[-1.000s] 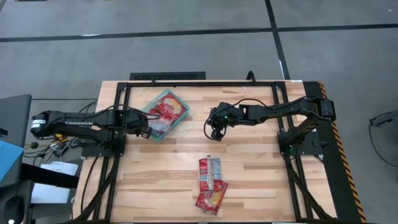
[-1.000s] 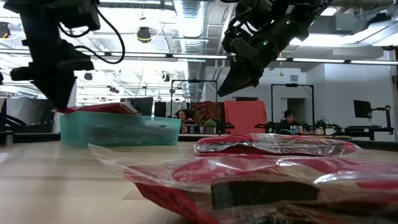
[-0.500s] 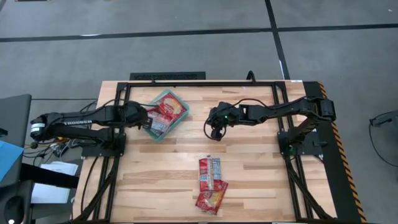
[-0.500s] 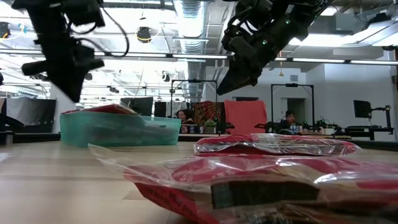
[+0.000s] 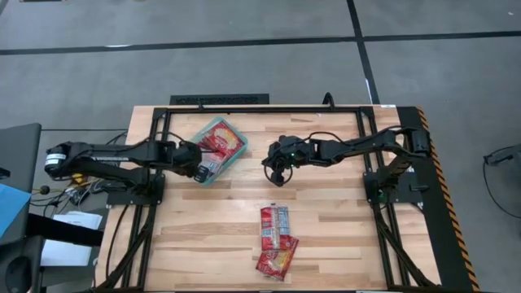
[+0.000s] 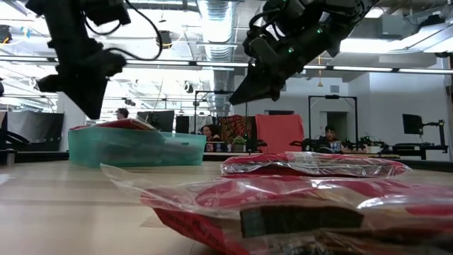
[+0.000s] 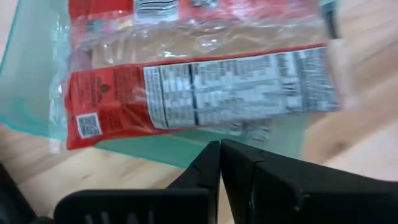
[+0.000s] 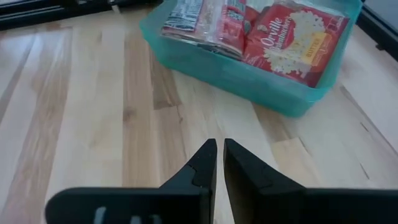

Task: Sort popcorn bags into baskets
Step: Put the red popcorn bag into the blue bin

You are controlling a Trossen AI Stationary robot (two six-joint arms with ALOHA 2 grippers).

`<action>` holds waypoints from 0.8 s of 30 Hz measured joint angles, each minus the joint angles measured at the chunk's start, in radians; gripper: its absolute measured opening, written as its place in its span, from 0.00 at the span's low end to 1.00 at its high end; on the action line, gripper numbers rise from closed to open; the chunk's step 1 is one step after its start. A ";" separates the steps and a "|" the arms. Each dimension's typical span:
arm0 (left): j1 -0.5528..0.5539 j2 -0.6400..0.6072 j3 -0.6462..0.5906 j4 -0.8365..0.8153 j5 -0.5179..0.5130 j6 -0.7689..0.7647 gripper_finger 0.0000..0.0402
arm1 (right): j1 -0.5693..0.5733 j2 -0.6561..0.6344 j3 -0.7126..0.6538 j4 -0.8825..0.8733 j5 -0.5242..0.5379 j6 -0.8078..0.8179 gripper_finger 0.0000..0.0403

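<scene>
Several popcorn bags [image 5: 213,143] lie in the teal basket [image 5: 234,158], just ahead of the left fingers [image 5: 198,170], pressed together, empty. The right fingers [image 5: 275,175], nearly closed, empty, hang beside it; two bags [image 5: 275,238] lie overlapping on the counter [image 5: 342,236].

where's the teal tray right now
High view: the teal tray sits left of centre on the table's far half, between the left tool and right tool.

both tools [image 5: 198,171] [image 5: 273,172] hang closed, empty, above table.
</scene>
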 joint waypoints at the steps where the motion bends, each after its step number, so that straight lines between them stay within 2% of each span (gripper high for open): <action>1: 0.000 0.014 -0.006 0.000 -0.017 0.001 0.00 | 0.000 0.000 0.000 0.000 0.000 -0.002 0.14; 9: 0.028 0.135 -0.011 -0.072 -0.131 0.030 0.00 | 0.003 0.000 0.000 0.000 0.002 -0.003 0.14; 15: 0.043 0.158 -0.011 -0.093 -0.247 0.026 0.00 | 0.020 0.000 0.000 -0.002 0.003 -0.003 0.14; 20: 0.043 0.128 0.028 -0.127 -0.215 0.007 0.00 | 0.026 0.000 0.000 -0.002 0.003 -0.004 0.14; 22: 0.026 0.100 0.046 -0.062 -0.184 0.007 0.00 | 0.027 0.000 0.000 -0.002 0.003 -0.004 0.14; 24: 0.002 0.067 0.052 0.081 -0.192 0.009 0.00 | 0.026 0.000 0.000 -0.003 0.003 -0.003 0.14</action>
